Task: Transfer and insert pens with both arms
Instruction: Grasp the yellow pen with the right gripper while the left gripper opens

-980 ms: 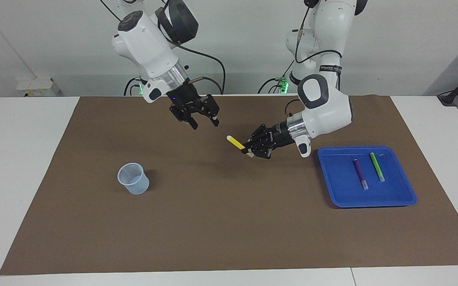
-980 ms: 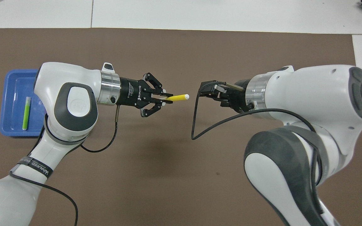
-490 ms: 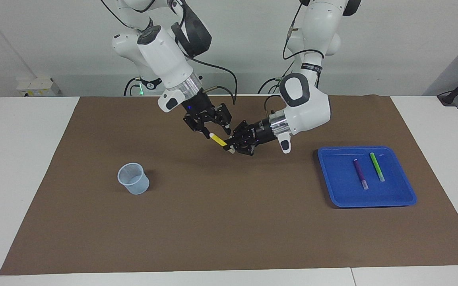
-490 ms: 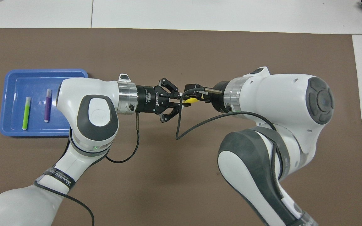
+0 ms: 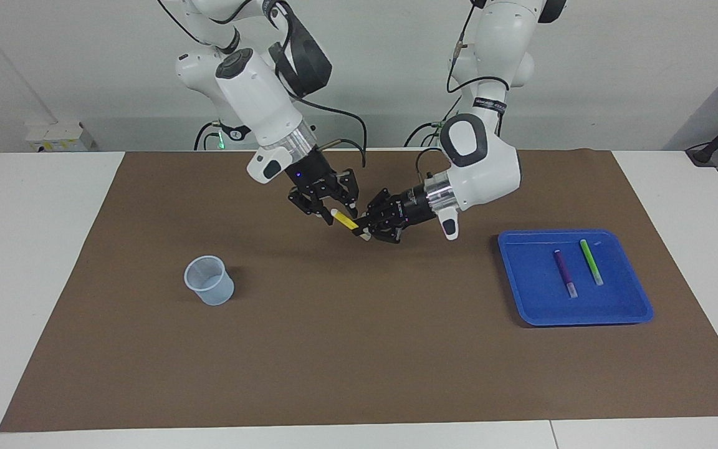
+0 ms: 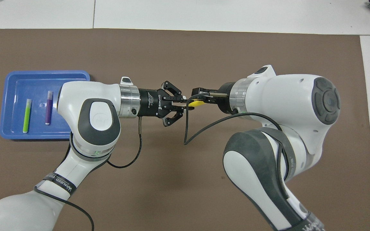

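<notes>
The yellow pen point(image 5: 344, 221) was up in the air over the middle of the brown mat, tilted, with the left gripper point(image 5: 362, 231) pinching its lower end and the right gripper point(image 5: 333, 214) around its upper end. The purple pen point(image 5: 564, 272) and the green pen point(image 5: 590, 261) lay flat, side by side but apart, in the blue tray point(image 5: 614, 312) toward the left arm's end of the table.

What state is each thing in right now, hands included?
Yellow pen: in the air over the mat, clamped at one end by the left hand.
Right hand: at the pen's free end; grip unclear.
Purple pen: lying flat in the blue tray.
Green pen: lying flat beside it.
Cup: upright, empty.
</notes>
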`<state>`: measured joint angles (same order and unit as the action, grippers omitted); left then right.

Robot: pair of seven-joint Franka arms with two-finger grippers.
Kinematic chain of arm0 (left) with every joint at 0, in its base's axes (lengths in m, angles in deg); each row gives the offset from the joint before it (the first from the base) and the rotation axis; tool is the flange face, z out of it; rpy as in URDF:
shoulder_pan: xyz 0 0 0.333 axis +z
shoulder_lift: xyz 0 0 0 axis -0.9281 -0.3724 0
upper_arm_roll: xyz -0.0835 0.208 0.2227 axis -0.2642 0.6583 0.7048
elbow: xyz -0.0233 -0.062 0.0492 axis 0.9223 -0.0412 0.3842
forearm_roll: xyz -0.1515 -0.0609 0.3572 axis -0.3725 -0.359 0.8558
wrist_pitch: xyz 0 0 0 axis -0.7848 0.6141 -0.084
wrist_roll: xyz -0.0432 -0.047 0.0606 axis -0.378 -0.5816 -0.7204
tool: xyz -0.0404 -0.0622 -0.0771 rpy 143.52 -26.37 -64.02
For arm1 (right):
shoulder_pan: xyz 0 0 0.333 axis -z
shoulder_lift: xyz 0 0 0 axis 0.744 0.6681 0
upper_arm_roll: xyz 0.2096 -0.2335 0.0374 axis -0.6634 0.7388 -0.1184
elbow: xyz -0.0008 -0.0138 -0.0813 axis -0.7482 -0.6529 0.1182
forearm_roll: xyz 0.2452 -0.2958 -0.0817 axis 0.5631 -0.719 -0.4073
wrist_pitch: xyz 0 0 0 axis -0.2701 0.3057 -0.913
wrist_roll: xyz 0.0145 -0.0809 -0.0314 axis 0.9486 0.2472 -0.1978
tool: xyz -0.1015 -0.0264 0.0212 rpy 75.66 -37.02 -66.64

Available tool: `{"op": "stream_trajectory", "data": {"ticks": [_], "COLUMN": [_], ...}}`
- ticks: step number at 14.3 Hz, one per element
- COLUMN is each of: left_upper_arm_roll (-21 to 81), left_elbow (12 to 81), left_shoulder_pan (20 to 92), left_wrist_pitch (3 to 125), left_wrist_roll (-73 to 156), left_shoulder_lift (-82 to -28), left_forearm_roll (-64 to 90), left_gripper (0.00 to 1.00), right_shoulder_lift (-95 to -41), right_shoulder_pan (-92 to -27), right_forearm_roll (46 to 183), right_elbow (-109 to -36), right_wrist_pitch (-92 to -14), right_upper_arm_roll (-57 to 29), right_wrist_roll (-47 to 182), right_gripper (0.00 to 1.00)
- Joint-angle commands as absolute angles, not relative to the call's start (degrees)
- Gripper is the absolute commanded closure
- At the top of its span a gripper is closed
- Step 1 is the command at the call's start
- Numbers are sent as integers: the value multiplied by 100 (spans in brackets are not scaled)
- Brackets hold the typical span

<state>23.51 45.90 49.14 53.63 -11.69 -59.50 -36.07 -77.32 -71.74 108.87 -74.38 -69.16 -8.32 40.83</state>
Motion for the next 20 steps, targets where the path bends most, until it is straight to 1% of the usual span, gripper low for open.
{"op": "stream_trajectory", "data": {"ticks": [1,2,4,7,8,9,10,11,15,16,18,20], "left_upper_arm_roll": [2391,2391,2391,2391,2391,2400,2400,2400,2409,2417,2409,2418], "left_elbow": [4786,4785,4785,4785,4777,4785,4803,4820,4821,4838,4856,5039], "left_shoulder_pan": [4854,4854,4854,4854,4854,4854,4845,4836,4810,4775,4774,4827], "left_wrist_pitch": [5468,5468,5460,5460,5468,5468,5494,5521,5521,5512,5504,5495], "left_wrist_roll": [-1222,-1222,-1222,-1231,-1248,-1248,-1248,-1240,-1169,-1143,-1169,-1126], "left_shoulder_lift": [-5758,-5758,-5758,-5758,-5758,-5758,-5758,-5749,-5609,-5556,-5494,-5372], "left_forearm_roll": [-3732,-3732,-3732,-3732,-3732,-3732,-3724,-3715,-3610,-3366,-2794,-2713], "left_gripper": [100,100,100,100,87,58,23,0,0,0,0,0], "right_shoulder_lift": [-7723,-7723,-7723,-7723,-7723,-7723,-7723,-7723,-7731,-7740,-7793,-7889], "right_shoulder_pan": [-7137,-7137,-7137,-7137,-7137,-7137,-7137,-7137,-7093,-7023,-6988,-6743], "right_forearm_roll": [11049,11049,11040,10970,10961,10961,10952,10952,10769,10742,10724,10706], "right_elbow": [-7485,-7485,-7485,-7476,-7476,-7476,-7476,-7476,-7467,-7458,-7450,-7441], "right_wrist_pitch": [-7012,-7012,-6995,-6977,-6951,-6933,-6924,-6916,-6881,-6846,-6670,-6372], "right_upper_arm_roll": [-850,-851,-851,-842,-842,-842,-842,-833,-815,-815,-807,-789], "right_wrist_roll": [4386,4377,4385,4403,4403,4420,4499,4595,4789,4877,5114,5491], "right_gripper": [69,78,100,100,100,100,100,100,100,100,100,100]}}
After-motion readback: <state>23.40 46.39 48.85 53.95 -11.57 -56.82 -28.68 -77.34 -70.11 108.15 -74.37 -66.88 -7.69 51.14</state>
